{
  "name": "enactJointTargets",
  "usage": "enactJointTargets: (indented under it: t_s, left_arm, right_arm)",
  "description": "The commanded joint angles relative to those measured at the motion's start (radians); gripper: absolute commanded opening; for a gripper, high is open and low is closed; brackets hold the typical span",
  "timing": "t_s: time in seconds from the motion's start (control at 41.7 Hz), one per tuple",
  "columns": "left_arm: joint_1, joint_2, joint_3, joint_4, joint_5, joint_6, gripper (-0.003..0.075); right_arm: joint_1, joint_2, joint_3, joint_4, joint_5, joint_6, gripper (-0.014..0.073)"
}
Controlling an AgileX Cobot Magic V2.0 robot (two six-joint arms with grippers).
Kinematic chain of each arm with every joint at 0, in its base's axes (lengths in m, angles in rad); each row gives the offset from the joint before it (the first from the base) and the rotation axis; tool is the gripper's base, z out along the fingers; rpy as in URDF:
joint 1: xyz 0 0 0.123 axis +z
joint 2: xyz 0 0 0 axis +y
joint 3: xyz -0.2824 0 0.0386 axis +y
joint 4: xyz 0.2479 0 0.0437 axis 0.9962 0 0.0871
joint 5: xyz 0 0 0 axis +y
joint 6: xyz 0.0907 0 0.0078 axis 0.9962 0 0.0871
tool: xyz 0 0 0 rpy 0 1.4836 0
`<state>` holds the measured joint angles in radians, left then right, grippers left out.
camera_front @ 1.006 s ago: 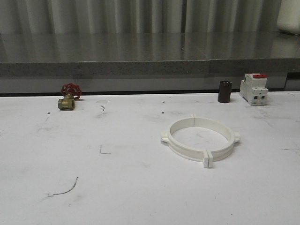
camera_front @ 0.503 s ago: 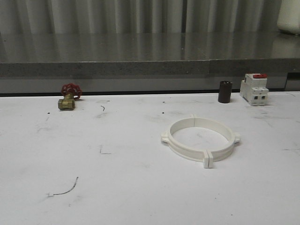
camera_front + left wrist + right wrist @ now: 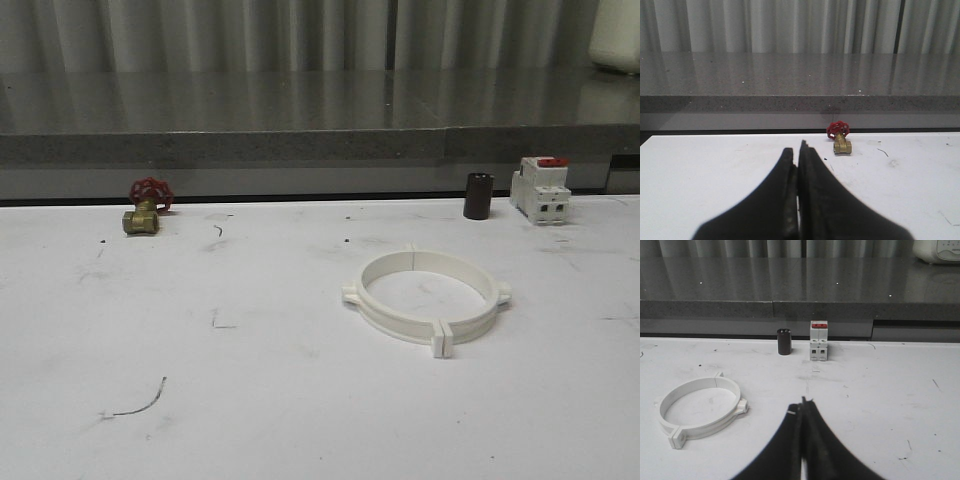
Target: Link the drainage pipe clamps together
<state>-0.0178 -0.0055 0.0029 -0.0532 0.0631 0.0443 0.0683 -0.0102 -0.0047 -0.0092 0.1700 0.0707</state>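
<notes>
The two white drainage pipe clamps [image 3: 427, 297] lie flat on the white table, right of centre, joined end to end into one full ring with small square tabs at the seams. The same ring [image 3: 699, 411] appears in the right wrist view, off to one side of my right gripper [image 3: 801, 404], which is shut with nothing between its fingers and sits apart from the ring. My left gripper [image 3: 795, 150] is also shut and empty, over bare table, with the brass valve [image 3: 840, 140] some way beyond its tips.
A brass valve with a red handwheel [image 3: 146, 207] stands at the back left. A dark cylinder [image 3: 478, 195] and a white breaker with a red switch [image 3: 541, 190] stand at the back right. A grey ledge [image 3: 300, 145] runs behind the table.
</notes>
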Motion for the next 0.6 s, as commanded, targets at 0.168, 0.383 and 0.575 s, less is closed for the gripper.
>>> enactJointTargets:
  t_s: [0.168,0.383,0.575]
  left_arm:
    - [-0.006,-0.011,0.024,-0.002,-0.082,0.0,-0.002]
    - [-0.006,-0.011,0.024,-0.002,-0.082,0.0,-0.002]
    - [-0.006,-0.011,0.024,-0.002,-0.082,0.0,-0.002]
  right_arm:
    - [-0.034,-0.015,0.028,-0.001,-0.229,-0.002,-0.0069]
    - [-0.034,-0.015,0.028,-0.001,-0.228,-0.002,-0.0069]
    - [-0.035,-0.017,0.029,0.072,-0.226,-0.061,-0.0069]
